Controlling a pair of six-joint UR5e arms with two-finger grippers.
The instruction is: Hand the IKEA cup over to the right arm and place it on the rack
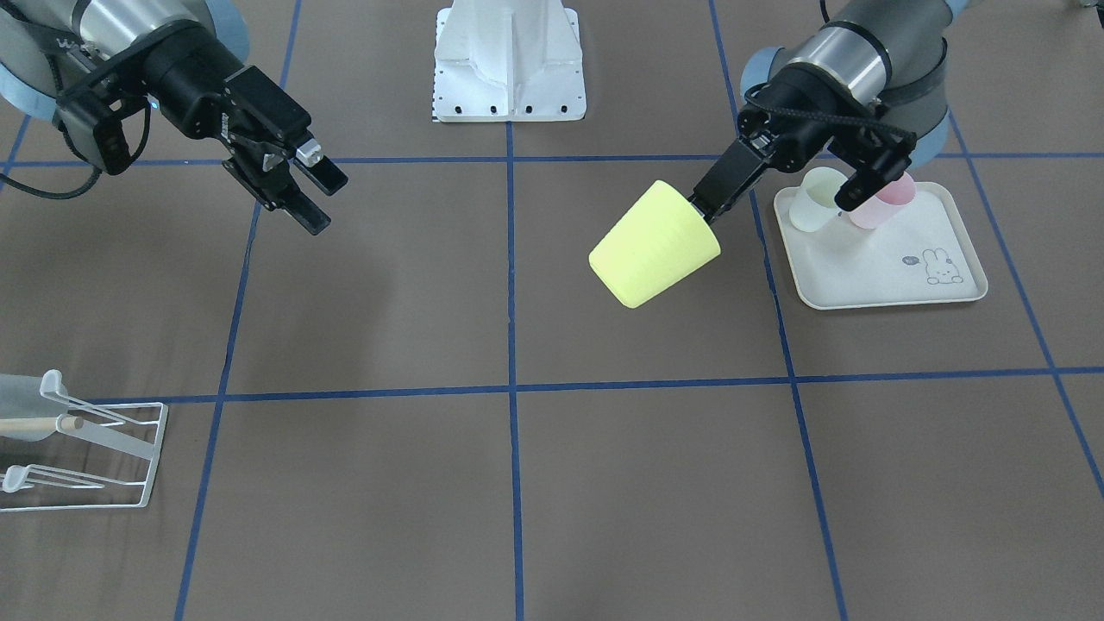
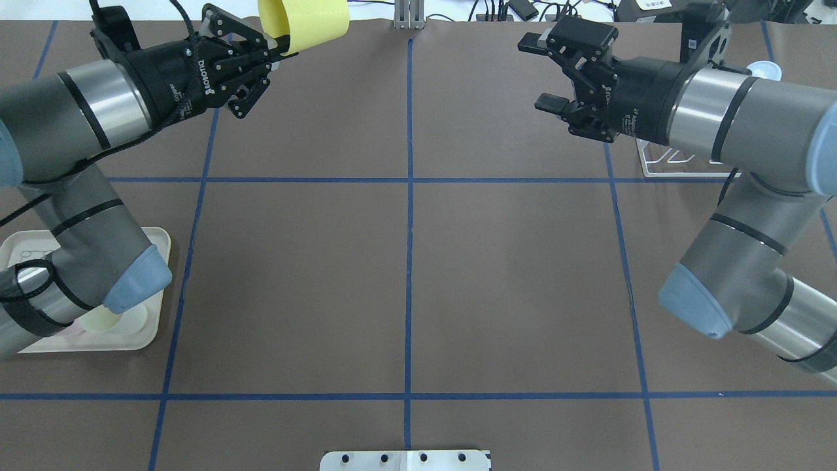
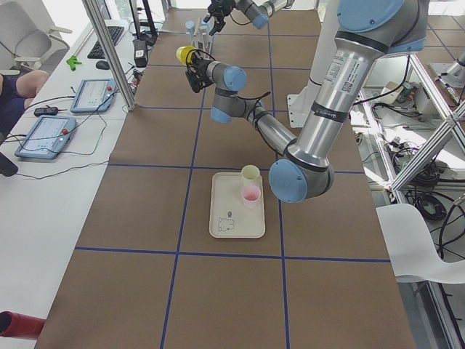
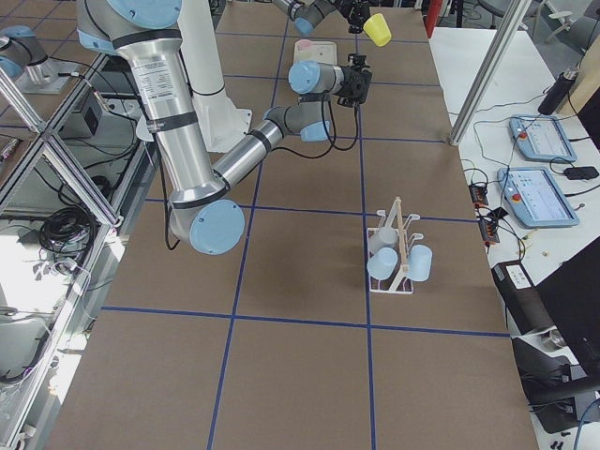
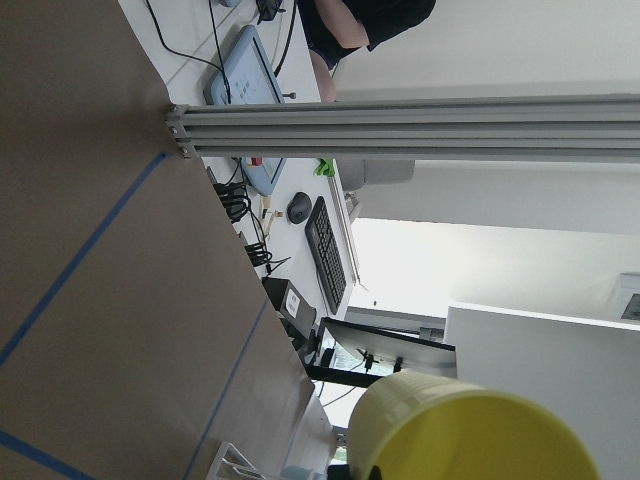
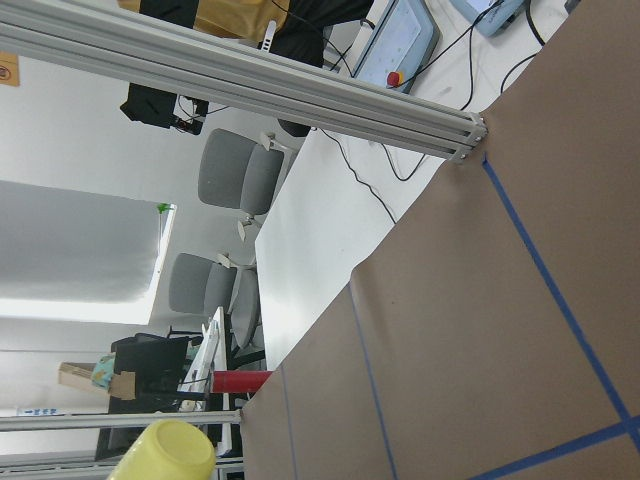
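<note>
1. The left gripper [image 1: 703,207] was closed narrow, pinching the wall of the yellow cup [image 1: 653,246] at its rim.
2. That cup hung in the air, clear of the table [image 1: 604,500]. It was tipped well over, with its mouth turned back toward the gripper and its base pointing out toward the right arm's half.
3. From where I stood it sat on the left side of the centre tape line [image 1: 511,302], close to that line and out past the left arm's wrist.
4. The right gripper [image 1: 319,198] had its jaws spread wide with nothing between them. Its fingers were aimed across the centre line toward the cup, and it was well apart from it.
5. Both forearms reached out from the robot, angled in toward the middle of the table.
6. The rack [image 1: 95,448] stood on the table at the far right, on the operators' side, with its wooden dowel running through the white wire frame. In the view from the right end, three pale cups [image 4: 419,262] hung on it.
7. A cream tray [image 1: 871,280] with a rabbit drawing lay on the near left, partly under the left arm in the overhead view. At one corner a pale cup [image 1: 812,203] and a pink cup [image 1: 881,211] stood just beside each other.
</note>
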